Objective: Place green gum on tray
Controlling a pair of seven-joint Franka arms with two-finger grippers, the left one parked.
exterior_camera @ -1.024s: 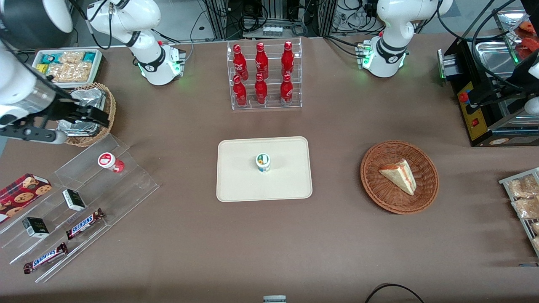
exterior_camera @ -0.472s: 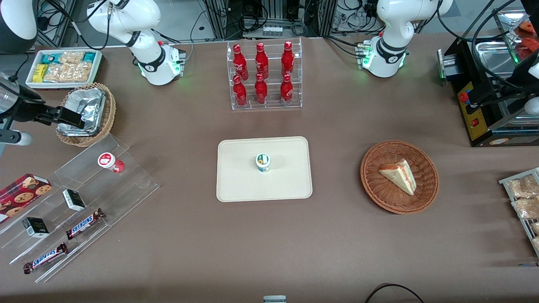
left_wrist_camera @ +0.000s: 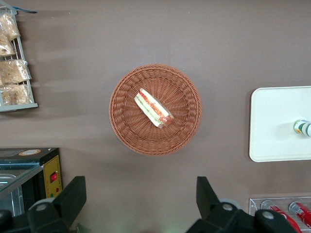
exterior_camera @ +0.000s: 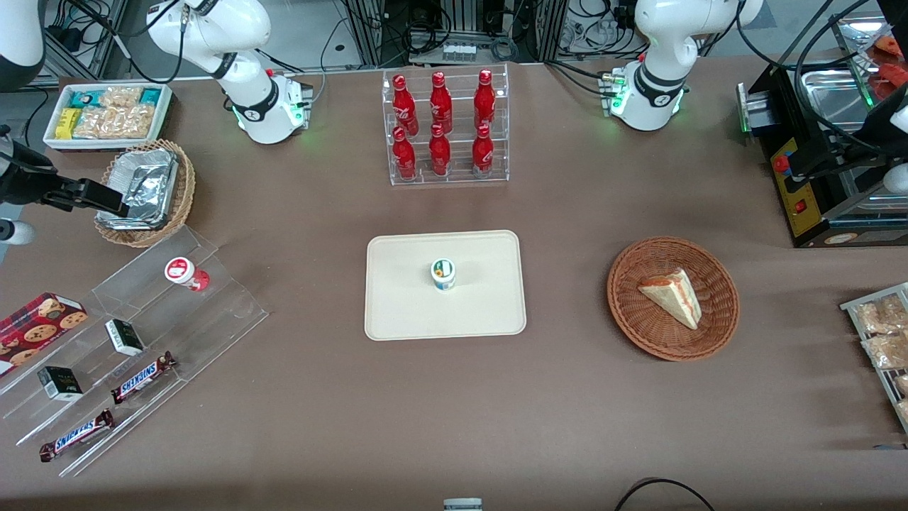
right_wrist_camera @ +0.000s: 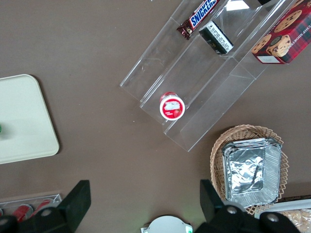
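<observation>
The tabletop [exterior_camera: 454, 397] carries the cream tray [exterior_camera: 404, 298], well apart from the end effector [exterior_camera: 106, 199], which hangs spread open and empty by the foil-filled wicker basket [exterior_camera: 181, 206] at the working arm's end. The green gum [exterior_camera: 443, 275], a small white bottle with a green-and-white lid, stands upright near the tray's middle.

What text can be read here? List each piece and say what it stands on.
"SNICKERS": candy bar on the clear stepped shelf, and a second bar nearer the front camera.
Cookie box: lettering too small to read.
Green gum on the tray, red-lidded bottle: labels unreadable.
Gripper, open, by the foil basket: no text.
</observation>
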